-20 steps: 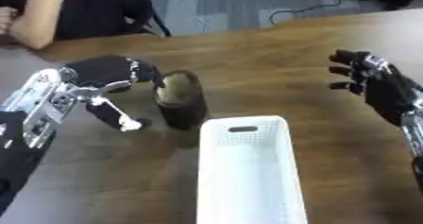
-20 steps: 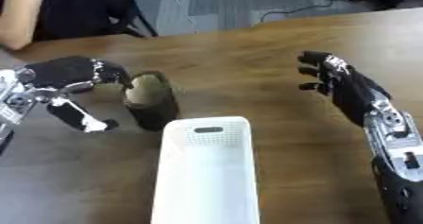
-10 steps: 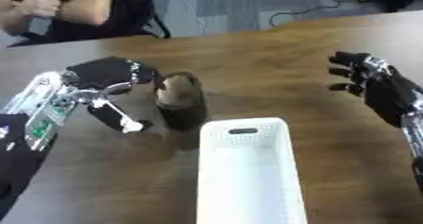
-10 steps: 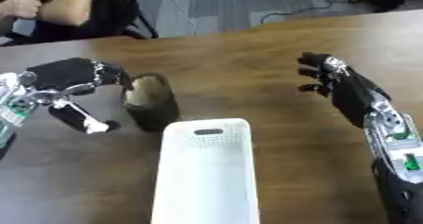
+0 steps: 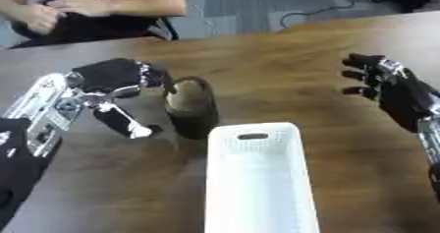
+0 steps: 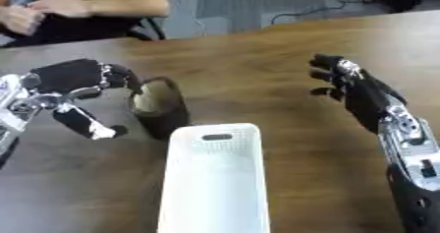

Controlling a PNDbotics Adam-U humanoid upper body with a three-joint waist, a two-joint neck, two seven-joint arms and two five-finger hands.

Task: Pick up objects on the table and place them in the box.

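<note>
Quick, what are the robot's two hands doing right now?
Left hand: open, fingers by the dark cylinder, not closed round it.
Right hand: open, holding nothing.

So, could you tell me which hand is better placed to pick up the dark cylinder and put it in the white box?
The left hand: it sits right beside the dark cylinder, fingers and thumb spread toward it. The right hand hangs open far across the table. The white box lies just beside the cylinder.

I see a brown wooden table (image 5: 258,70) filling most of the view. Beyond its far edge, grey floor (image 5: 232,1) with a dark cable (image 5: 314,12) lying across it. Lighting looks even.
</note>
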